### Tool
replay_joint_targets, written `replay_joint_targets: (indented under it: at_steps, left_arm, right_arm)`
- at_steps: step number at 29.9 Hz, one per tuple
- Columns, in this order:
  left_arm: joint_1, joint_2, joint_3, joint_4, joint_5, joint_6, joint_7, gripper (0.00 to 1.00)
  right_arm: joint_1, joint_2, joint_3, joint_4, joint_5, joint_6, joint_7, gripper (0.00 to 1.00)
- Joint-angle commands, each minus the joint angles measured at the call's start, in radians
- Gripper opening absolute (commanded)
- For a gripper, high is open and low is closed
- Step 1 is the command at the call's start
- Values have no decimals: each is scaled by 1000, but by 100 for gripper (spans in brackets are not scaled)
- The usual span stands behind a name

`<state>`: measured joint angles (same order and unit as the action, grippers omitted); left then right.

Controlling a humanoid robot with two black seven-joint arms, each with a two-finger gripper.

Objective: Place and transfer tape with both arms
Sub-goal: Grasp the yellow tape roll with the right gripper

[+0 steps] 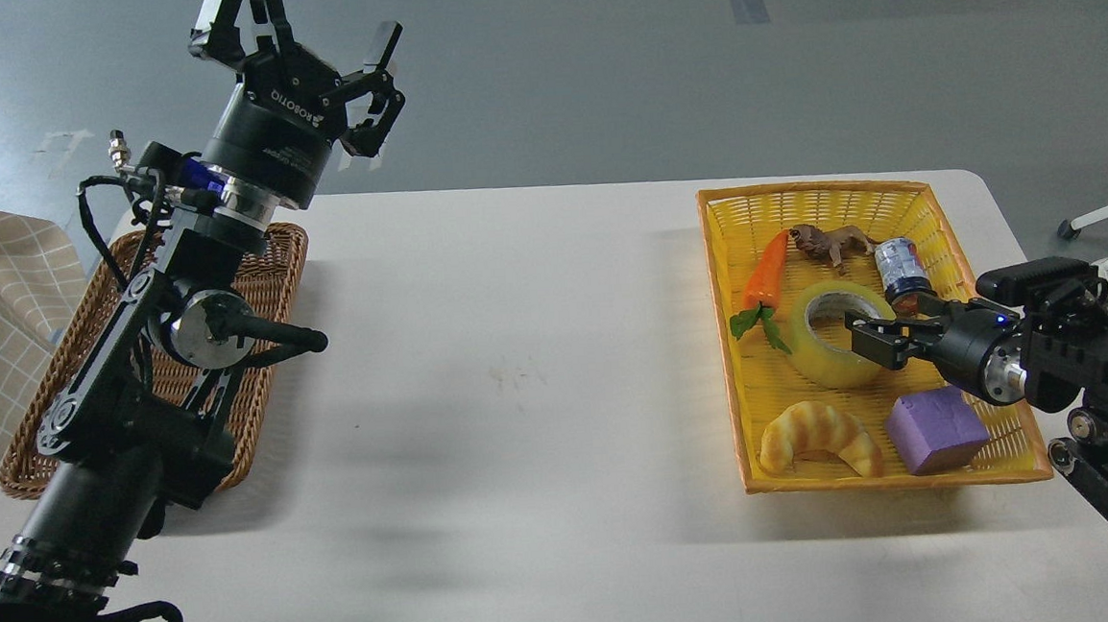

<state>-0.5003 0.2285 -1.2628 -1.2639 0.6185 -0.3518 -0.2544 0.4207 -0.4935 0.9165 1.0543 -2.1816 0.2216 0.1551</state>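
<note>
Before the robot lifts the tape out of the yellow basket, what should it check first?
1. Tape in the yellow basket, core hole showing: ok.
2. Right gripper at the tape's right rim: ok.
3. Fingers really pinching the tape wall: cannot tell.
4. Room around the tape: not ok; the carrot and small can sit close.
5. Left gripper open, raised and empty for the handover: ok.
6. Wicker basket at left free to receive: cannot tell, the left arm hides much of it.
</note>
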Motion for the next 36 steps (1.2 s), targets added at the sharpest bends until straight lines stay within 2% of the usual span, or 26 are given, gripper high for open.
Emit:
replay_joint_targets:
  at_steps: [1, 3, 4, 9, 10, 12, 19, 25, 32, 36]
  left_arm:
    - [3, 2, -1, 0, 0, -1, 0, 98]
    - [6, 0, -1, 0, 0, -1, 0, 98]
    - [6, 0, -1, 0, 0, -1, 0, 98]
    - [6, -11, -1, 9, 0, 5, -2, 98]
    - [6, -11, -1, 9, 0, 5, -2, 98]
    - [6, -9, -1, 9, 0, 7, -2, 98]
    - [5, -11, -3, 9, 0, 10, -2, 98]
    - [5, -11, -1, 9, 0, 10, -2, 98]
    - [5, -6, -1, 9, 0, 10, -2, 98]
    - [5, -3, -1, 9, 0, 10, -2, 98]
  right_arm:
    - [3, 10, -1, -20, 0, -1, -2, 95]
    - [3, 12, -2, -20, 0, -1, -2, 87]
    - [3, 12, -2, -20, 0, -1, -2, 87]
    - [6, 23, -1, -28, 0, 1, -3, 57]
    - [6, 23, -1, -28, 0, 1, -3, 57]
    - [6, 21, -1, -25, 0, -1, -5, 50]
    - [7, 33, -1, -25, 0, 1, -9, 47]
    - [9, 27, -1, -25, 0, 1, -11, 34]
    - [3, 24, -1, -17, 0, 12, -12, 28]
    - [6, 6, -1, -8, 0, 16, -3, 20]
